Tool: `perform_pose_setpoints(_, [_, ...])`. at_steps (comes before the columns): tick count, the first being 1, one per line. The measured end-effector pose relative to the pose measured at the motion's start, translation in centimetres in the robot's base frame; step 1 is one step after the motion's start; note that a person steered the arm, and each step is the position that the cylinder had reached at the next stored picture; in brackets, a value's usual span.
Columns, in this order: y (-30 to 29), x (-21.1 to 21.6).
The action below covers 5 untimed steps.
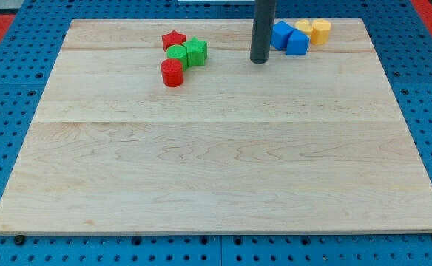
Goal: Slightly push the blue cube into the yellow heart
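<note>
A: Where is the blue cube?

B: Two blue blocks sit at the view's top right. I take the farther one, the blue cube point(297, 43), as the target; a second blue block point(281, 34) touches it on the view's right. Behind them, towards the view's top, lie two yellow blocks: one point(303, 27) touching the blue pair, probably the yellow heart though its shape is hard to read, and another yellow block point(321, 31) at its right.

A: And my tip?

B: My tip point(259, 61) rests on the surface point(216, 162) just left of the blue pair, close but apparently apart. There is no claw on this arm, only the rod, so no open or closed state to report.

A: How to do the push well?

B: Judgement: the cube already looks to be against the yellow block, so a short, slow nudge suffices. Come in at the cube's lower left and push towards the view's upper right; going straight right would hit the other blue block first.

A: Anything else?

B: A red star point(174, 38), green cylinder point(177, 52), green block point(196, 52) and red cylinder point(171, 72) cluster at top left, well apart
</note>
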<state>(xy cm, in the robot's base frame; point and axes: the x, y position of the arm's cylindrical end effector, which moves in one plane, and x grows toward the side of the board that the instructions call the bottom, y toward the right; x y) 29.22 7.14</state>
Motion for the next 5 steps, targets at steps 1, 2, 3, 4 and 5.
perform_pose_setpoints(1, [-1.1,-2.3])
perform_pose_setpoints(2, [-1.7,-3.3])
perform_pose_setpoints(3, [-3.2,-3.3])
perform_pose_setpoints(4, [-3.3,-4.6])
perform_pose_setpoints(5, [-3.2,-5.7])
